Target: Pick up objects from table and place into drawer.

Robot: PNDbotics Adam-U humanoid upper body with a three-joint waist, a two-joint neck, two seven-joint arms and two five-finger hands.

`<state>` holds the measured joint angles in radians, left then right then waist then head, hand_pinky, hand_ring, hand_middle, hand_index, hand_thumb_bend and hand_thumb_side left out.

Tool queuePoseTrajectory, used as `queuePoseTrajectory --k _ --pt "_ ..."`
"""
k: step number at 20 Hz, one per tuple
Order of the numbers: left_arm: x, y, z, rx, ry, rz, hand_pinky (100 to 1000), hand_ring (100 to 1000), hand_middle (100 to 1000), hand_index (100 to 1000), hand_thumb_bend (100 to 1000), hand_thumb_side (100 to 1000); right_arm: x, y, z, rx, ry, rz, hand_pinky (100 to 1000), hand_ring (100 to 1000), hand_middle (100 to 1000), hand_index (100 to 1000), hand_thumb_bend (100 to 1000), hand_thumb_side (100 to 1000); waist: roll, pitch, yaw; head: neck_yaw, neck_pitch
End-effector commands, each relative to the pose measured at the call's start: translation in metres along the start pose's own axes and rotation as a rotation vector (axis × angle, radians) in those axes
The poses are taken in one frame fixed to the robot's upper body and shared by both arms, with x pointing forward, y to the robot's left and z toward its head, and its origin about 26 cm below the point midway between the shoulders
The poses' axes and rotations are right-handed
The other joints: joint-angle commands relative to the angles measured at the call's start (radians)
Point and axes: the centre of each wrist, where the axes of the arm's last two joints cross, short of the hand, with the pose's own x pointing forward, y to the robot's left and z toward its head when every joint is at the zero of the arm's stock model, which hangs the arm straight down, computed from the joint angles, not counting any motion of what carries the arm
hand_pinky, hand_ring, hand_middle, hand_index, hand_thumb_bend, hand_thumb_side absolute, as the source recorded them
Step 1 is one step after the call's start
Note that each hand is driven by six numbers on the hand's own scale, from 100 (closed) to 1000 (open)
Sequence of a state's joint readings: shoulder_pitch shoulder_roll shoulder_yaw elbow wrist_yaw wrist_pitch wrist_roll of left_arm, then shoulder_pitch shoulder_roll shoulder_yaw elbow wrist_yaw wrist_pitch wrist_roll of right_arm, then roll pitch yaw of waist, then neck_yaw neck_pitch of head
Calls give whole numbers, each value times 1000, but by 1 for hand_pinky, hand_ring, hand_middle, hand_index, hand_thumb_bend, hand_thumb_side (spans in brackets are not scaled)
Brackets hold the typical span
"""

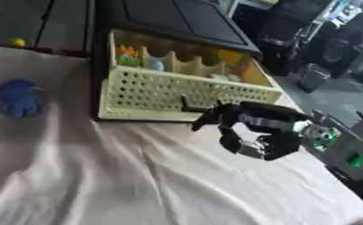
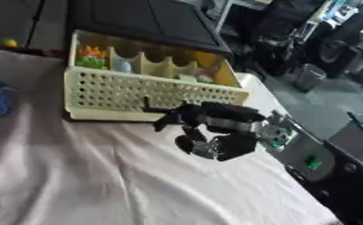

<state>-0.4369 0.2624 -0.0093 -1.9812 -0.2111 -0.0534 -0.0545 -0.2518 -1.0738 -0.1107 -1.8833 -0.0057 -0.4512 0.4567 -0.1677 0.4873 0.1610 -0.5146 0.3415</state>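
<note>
Far off to my left on the white cloth lies the blue toy, well apart from my right hand, which hangs before the cream drawer with fingers curled and holding nothing.

A drawer stands open at the far side of the cloth-covered tabletop, several small objects sitting in its compartments. A soft toy lies on the cloth well to its left. The right hand hangs just before the drawer's front, right of centre.
</note>
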Motion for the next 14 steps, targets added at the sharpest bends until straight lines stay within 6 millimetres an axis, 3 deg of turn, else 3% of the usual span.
queuePoseTrajectory --k 1,11,14 --pt "6 2 -2 0 -22 -4 454 568 604 961 161 1000 9 -15 0 -8 -5 72 263 336 843 962 100 1000 6 -20 -4 -2 -2" --pt "8 0 -5 -15 -36 4 455 568 602 959 162 1000 4 -15 1 -44 17 74 262 344 856 977 100 1000 -4 -11 7 -18 -24" --pt "8 0 -6 -16 -43 5 455 568 601 959 161 1000 -1 -14 3 -47 38 79 272 428 863 981 100 1000 -7 -2 12 -20 -33"
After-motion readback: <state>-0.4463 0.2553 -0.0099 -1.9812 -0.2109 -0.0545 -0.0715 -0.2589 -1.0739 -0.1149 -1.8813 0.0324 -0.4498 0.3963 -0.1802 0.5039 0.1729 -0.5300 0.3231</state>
